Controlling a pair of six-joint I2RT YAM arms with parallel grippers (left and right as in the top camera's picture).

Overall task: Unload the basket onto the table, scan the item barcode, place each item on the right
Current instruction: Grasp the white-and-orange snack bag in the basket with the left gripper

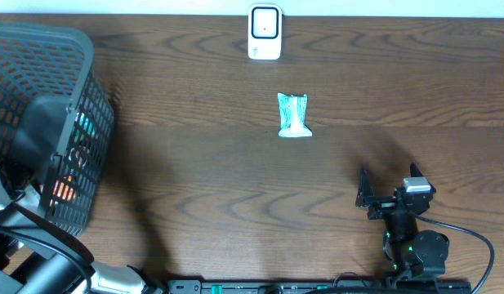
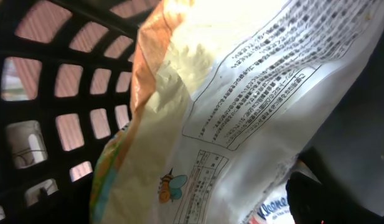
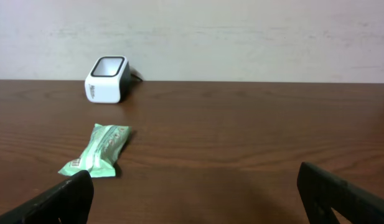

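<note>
A cream and orange snack bag (image 2: 241, 112) with black print and a small bee drawing fills the left wrist view, inside the black mesh basket (image 1: 72, 49). My left arm (image 1: 39, 135) reaches down into that basket. Two dark fingers show, at the lower left and lower right beside the bag, so the jaws stand wide. No barcode shows on the bag. The white scanner (image 1: 265, 33) stands at the table's far edge. My right gripper (image 1: 389, 181) rests open and empty at the near right.
A green packet (image 1: 293, 115) lies mid-table in front of the scanner, also seen as the green packet (image 3: 97, 151) ahead-left of the right gripper (image 3: 195, 199). Under the bag sits a white wrapper with blue lettering (image 2: 276, 206). Basket walls (image 2: 61, 124) close in on the left hand.
</note>
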